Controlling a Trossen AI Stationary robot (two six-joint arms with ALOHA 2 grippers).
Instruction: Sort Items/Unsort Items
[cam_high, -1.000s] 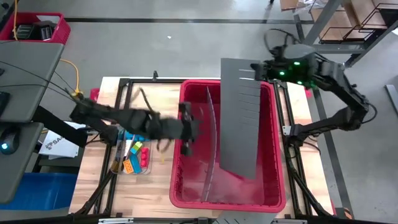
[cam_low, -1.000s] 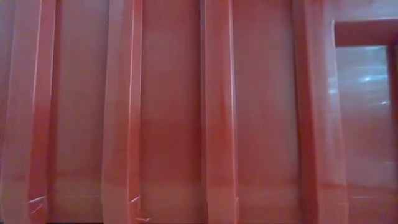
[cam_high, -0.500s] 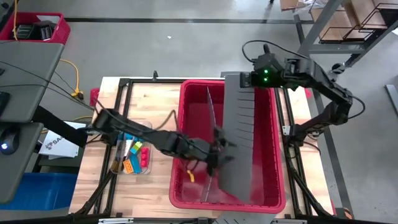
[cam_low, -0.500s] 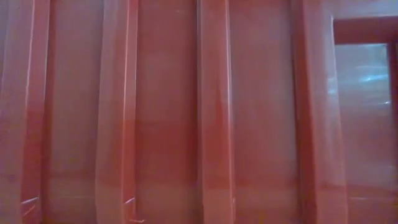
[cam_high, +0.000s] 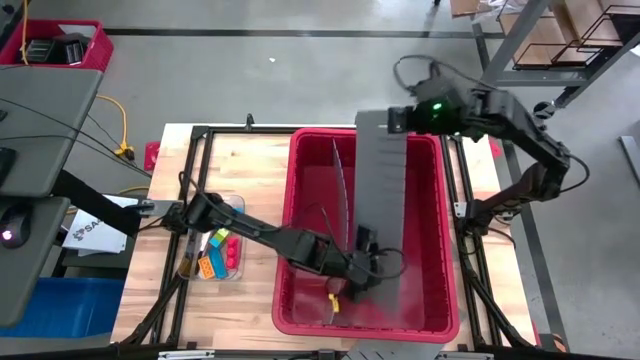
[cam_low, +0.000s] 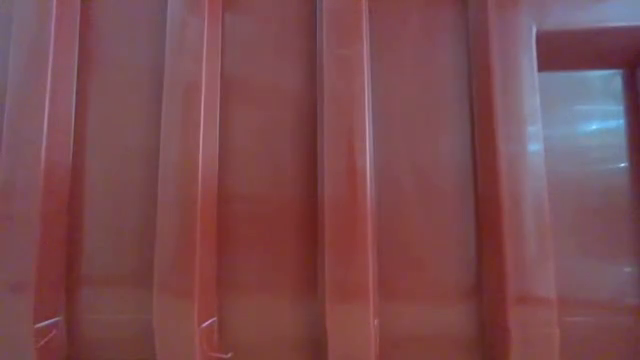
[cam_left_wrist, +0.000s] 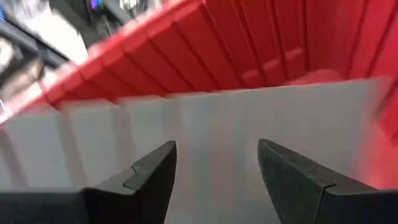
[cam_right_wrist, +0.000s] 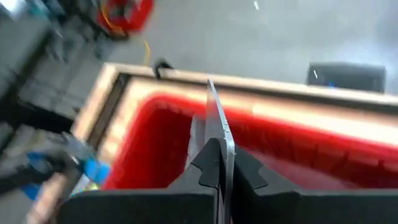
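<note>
- Red plastic bin (cam_high: 440, 300) takes up most of the table, and I place everything else by it; the low view shows only its ribbed wall.
- A grey slotted divider panel (cam_high: 385, 200) stands lengthwise inside the bin; my right gripper (cam_right_wrist: 217, 171) is pressed together on the panel's far edge, pinching it upright at the bin's far rim.
- My left gripper (cam_left_wrist: 214, 165) is deep in the bin, near its front wall and close against the panel; its fingers (cam_left_wrist: 155, 171) are spread and hold nothing; whether they touch the panel I cannot tell.
- A small yellow piece (cam_high: 333, 298) is on my left arm just beside the gripper; the other items (cam_high: 215, 250), blue, orange, red and green, sit in a clear tray on the table outside the bin's left wall.
- To do this step well, I judge I should keep the panel steady with the right, then bring the left out slowly, clear of the panel and the curved thin divider (cam_high: 345, 190) beside it.
</note>
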